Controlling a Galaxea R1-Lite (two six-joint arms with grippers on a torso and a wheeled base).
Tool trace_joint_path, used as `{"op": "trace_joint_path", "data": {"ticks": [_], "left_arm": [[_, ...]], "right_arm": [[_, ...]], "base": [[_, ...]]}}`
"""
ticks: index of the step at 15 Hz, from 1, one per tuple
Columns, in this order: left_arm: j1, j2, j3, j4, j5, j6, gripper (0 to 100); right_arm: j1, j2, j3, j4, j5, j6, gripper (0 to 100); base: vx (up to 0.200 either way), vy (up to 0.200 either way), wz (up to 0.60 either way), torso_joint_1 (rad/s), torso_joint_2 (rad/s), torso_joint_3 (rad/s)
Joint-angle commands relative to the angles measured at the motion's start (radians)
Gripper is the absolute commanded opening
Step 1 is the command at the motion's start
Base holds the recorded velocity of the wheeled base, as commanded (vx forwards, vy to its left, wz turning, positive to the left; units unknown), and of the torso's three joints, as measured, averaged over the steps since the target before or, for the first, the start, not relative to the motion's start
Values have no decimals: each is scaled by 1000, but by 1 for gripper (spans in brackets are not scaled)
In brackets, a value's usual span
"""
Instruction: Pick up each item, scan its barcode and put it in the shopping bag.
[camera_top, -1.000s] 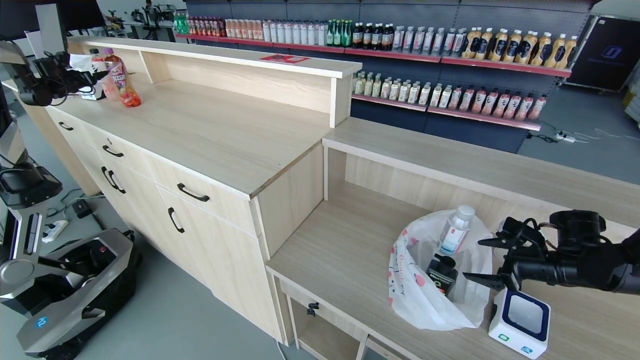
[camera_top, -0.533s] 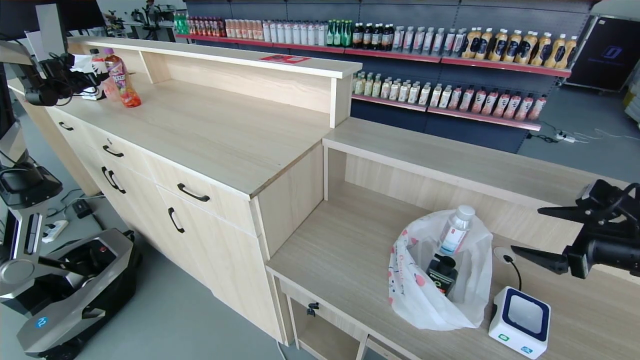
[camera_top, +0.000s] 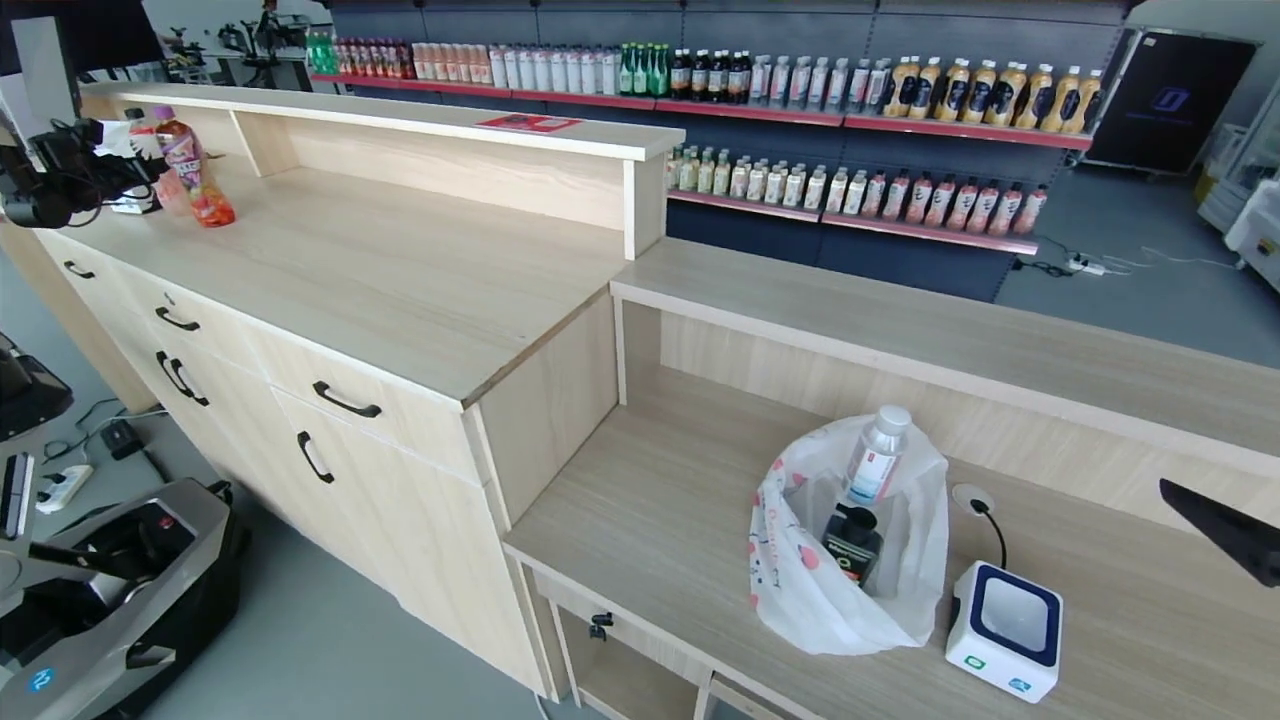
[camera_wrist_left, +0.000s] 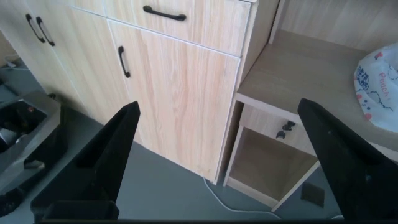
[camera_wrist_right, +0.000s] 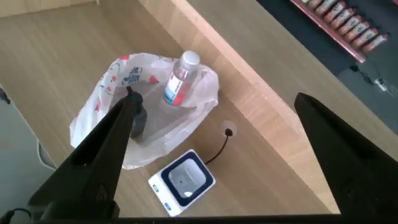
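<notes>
1. My right gripper (camera_wrist_right: 214, 102) has pulled back from just beside the shopping bag (camera_top: 800, 590). It is now well off on the far side of the scanner (camera_top: 1003, 630). It is wide open and holds nothing
2. My head camera swung a little too, so the whole picture slid. The bag itself did not move
3. The bag sits on the low worktop (camera_top: 650, 500), with a clear bottle (camera_top: 872, 455) and a dark bottle (camera_top: 850, 540) standing in it. The scanner is just beside the bag. I think that drop is done
4. Far from the bag, on the high worktop (camera_top: 400, 270), stands a red drink bottle (camera_top: 195, 170). My left gripper (camera_wrist_left: 214, 112) is not near it, wide open and empty. I think that bottle is next
5. The right wrist view looks down into the bag and shows both right fingers spread. The head view gives me one dark finger, but it shows the red bottle. The left wrist view looks at cupboard doors (camera_wrist_left: 180, 93) and a corner of the bag
</notes>
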Motion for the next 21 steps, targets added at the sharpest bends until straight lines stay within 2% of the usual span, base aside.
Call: {"op": "trace_joint_path", "data": {"ticks": [1, 3, 8, 9, 13, 14, 15, 16, 17, 19, 21], "left_arm": [[1, 2, 0, 0, 0, -1, 100], [1, 2, 0, 0, 0, -1, 100], [1, 2, 0, 0, 0, -1, 100], [1, 2, 0, 0, 0, -1, 100], [1, 2, 0, 0, 0, -1, 100], [1, 2, 0, 0, 0, -1, 100], [1, 2, 0, 0, 0, -1, 100], [1, 2, 0, 0, 0, -1, 100], [1, 2, 0, 0, 0, -1, 100], [1, 2, 0, 0, 0, -1, 100], [1, 2, 0, 0, 0, -1, 100]], "right_arm": [[55, -86, -4, 13, -88, 48, 100], [52, -128, -4, 53, -150, 97, 100], [35, -260, 40, 172, -187, 162, 100], [44, -293, 88, 174, -239, 188, 100], [133, -536, 393, 77, -266, 384, 100], [138, -592, 410, 88, -285, 389, 100], [151, -645, 410, 149, -292, 395, 100], [155, -651, 410, 154, -292, 396, 100], [178, -749, 410, 260, -292, 400, 100], [179, -869, 410, 370, -292, 400, 100], [182, -876, 410, 403, -308, 410, 100]], "base": [[0, 0, -600, 7, 7, 2], [0, 0, -600, 5, 2, 7], [0, 0, -600, 2, 4, 8], [0, 0, -600, 2, -2, -12], [0, 0, 0, 0, 0, 0], [0, 0, 0, 0, 0, 0], [0, 0, 0, 0, 0, 0], [0, 0, 0, 0, 0, 0], [0, 0, 0, 0, 0, 0], [0, 0, 0, 0, 0, 0], [0, 0, 0, 0, 0, 0]]}}
